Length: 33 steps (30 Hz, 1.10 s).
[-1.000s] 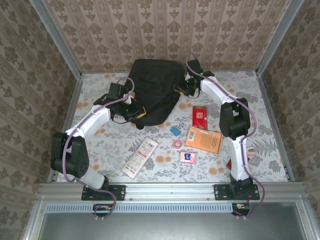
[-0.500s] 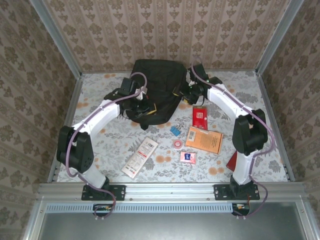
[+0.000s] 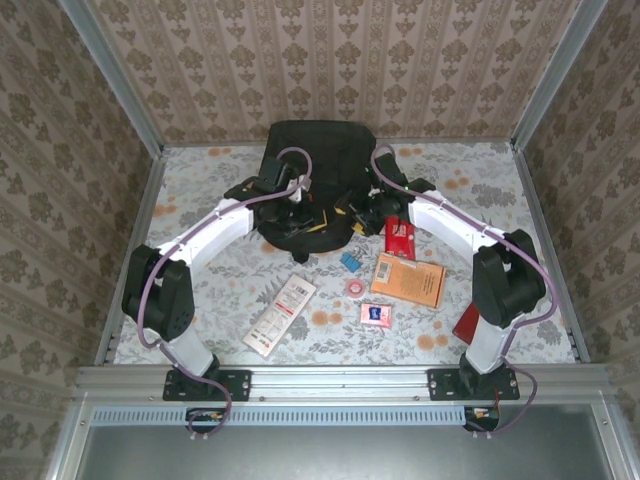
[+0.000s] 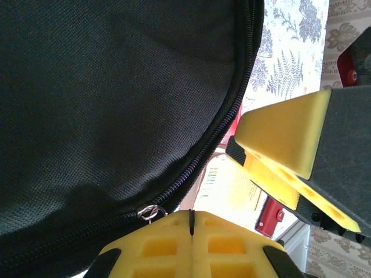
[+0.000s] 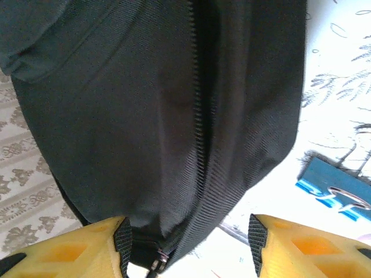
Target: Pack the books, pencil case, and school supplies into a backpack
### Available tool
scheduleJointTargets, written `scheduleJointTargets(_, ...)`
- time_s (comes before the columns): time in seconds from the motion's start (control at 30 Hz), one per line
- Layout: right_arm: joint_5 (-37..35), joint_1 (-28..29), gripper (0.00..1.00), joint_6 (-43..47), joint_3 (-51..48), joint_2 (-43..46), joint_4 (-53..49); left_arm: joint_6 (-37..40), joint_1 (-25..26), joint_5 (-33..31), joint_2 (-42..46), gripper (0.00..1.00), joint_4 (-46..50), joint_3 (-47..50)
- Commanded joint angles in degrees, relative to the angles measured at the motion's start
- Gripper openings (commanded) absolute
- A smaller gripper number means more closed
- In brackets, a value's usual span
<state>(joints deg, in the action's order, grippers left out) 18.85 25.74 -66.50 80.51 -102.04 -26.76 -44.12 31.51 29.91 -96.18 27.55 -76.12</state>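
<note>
The left gripper (image 4: 191, 223) had its jaws closed pad to pad, with the metal zip pull (image 4: 152, 212) just beside them; you could not tell whether any fabric was pinched. The right gripper (image 5: 185, 237) had its jaws standing apart astride the near edge of the backpack (image 3: 315, 160), with black cloth between the fingers but not clamped. The zip (image 4: 217, 133) appeared parted along its seam, but you should have judged the task as barely begun: the bag was not yet packed. Every item to pack lay on the table (image 3: 200, 190), nearer the arm bases — the red book (image 3: 401, 235), the orange book (image 3: 408, 280), the blue binder clip, the pink tape roll (image 3: 355, 287) and the square packet (image 3: 376, 314). Both arms reached forward and bent inward, with their wrists close together over the backpack's near end.
</note>
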Motion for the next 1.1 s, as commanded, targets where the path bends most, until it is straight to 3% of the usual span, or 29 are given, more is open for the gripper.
scheduleJointTargets(0.0,1.18,0.37,0.58,-3.75,1.01,-1.69,2.44,-0.94,0.49,0.31,0.32,0.0,-1.27,-1.01)
scheduleJointTargets(0.2,-1.38,1.29,0.5,-2.76,2.63,-3.88,-0.61,-0.75,0.49,0.2,1.22,0.0,-1.34,-0.55)
scheduleJointTargets(0.4,-4.09,1.33,0.15,-0.91,2.47,-4.11,-2.02,0.64,0.39,-1.1,1.75,0.0,0.14,-0.44)
scheduleJointTargets(0.53,-6.1,1.25,0.0,1.12,3.81,-4.19,-5.79,2.27,0.15,-2.28,2.16,0.0,2.51,-0.91)
scheduleJointTargets(1.07,-10.15,0.29,0.0,7.21,5.68,-4.03,-11.18,5.57,-4.66,-2.85,7.85,0.0,5.84,4.06)
